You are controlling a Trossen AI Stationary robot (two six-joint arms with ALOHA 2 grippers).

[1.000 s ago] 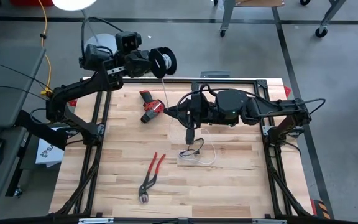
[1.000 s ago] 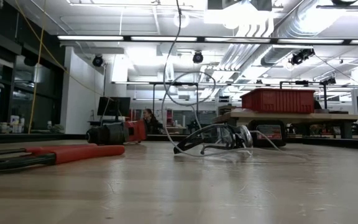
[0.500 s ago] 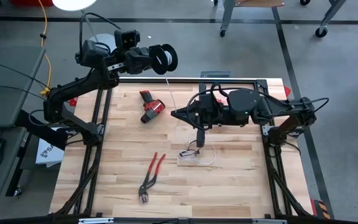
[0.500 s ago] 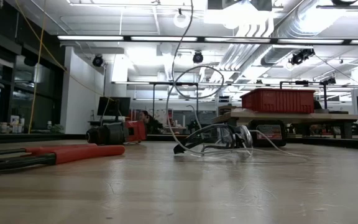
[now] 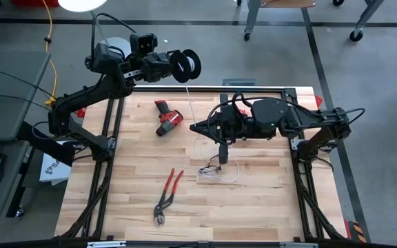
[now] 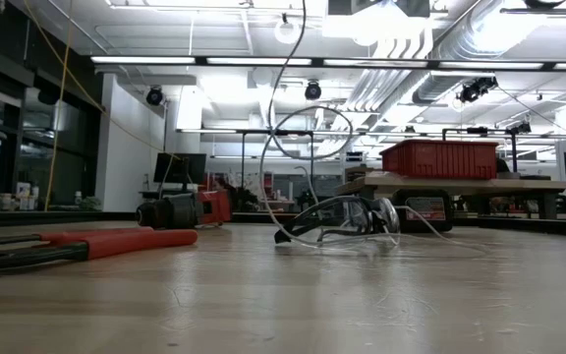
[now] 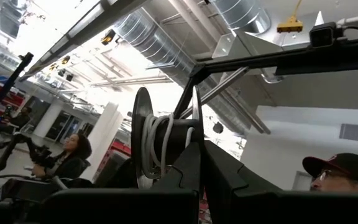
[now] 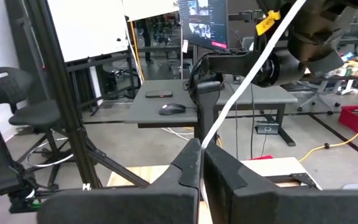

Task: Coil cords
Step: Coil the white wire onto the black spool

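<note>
Left gripper point(image 5: 174, 65) clamps the black spool point(image 5: 187, 65) beyond the table's point(image 5: 267, 200) far edge; right gripper point(image 8: 202, 149) pinches its white cord point(image 8: 241, 87) over the table.

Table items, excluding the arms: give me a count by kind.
Red-handled pliers: 1
Red and black tools: 2
Safety glasses: 1
White cord: 1
Black spool, held above the table's far edge: 1
Total: 6

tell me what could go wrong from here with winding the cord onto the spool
The white cord runs from the right gripper to the black spool held by the left gripper; it could slip off the flange. Its loose loops lie tangled around the safety glasses, which might get dragged along.
</note>
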